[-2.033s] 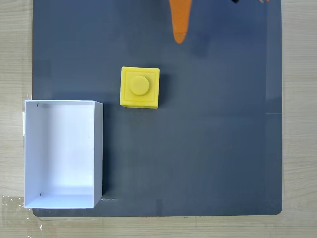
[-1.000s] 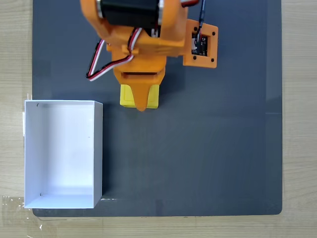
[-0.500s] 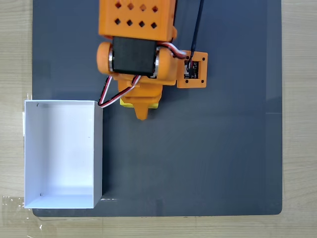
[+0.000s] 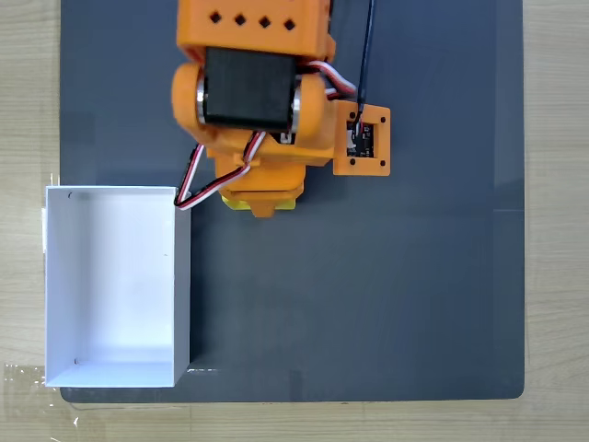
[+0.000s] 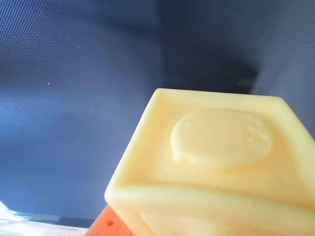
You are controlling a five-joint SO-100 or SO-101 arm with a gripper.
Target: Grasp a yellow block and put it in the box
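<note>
Dark grey mat [image 4: 386, 295] (matte) covers a light wooden table [image 4: 28, 92].

Orange arm [image 4: 253, 55], black servo [image 4: 248, 87], red-white-black wires [image 4: 216, 180]

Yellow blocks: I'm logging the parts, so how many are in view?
1. The block is held in the gripper under the orange arm, right of the box in the fixed view. The arm hides no others.
</note>
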